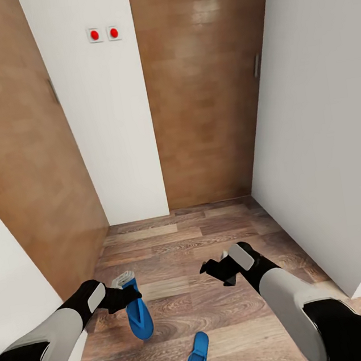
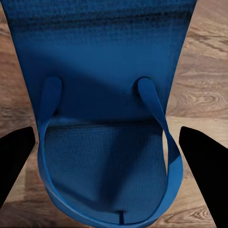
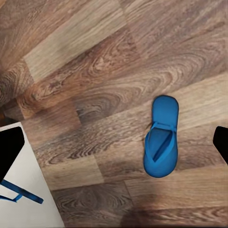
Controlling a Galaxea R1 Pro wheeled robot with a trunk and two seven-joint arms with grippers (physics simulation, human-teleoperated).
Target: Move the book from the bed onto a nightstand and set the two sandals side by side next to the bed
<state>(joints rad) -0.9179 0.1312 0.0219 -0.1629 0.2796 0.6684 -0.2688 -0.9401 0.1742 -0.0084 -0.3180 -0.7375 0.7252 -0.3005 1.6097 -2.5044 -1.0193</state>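
I am in a narrow hallway; the bed, the book and the nightstand are out of view. My left gripper [image 1: 127, 296] is shut on one blue sandal [image 1: 138, 315], which hangs above the plank floor. In the left wrist view that sandal [image 2: 109, 118] spans the gap between the two black fingers [image 2: 14, 161], straps facing the camera. The second blue sandal [image 1: 196, 359] lies flat on the floor near the picture's lower edge, between my arms. My right gripper [image 1: 217, 271] hovers open above the floor, and the right wrist view looks down on the lying sandal [image 3: 161, 142].
White walls [image 1: 319, 144] close in on the right and lower left. Brown wooden doors [image 1: 203, 97] stand ahead and on the left [image 1: 24, 168], with a white wall strip [image 1: 110, 127] bearing two red switches [image 1: 103, 34] between them. Plank floor [image 1: 183, 243] runs ahead.
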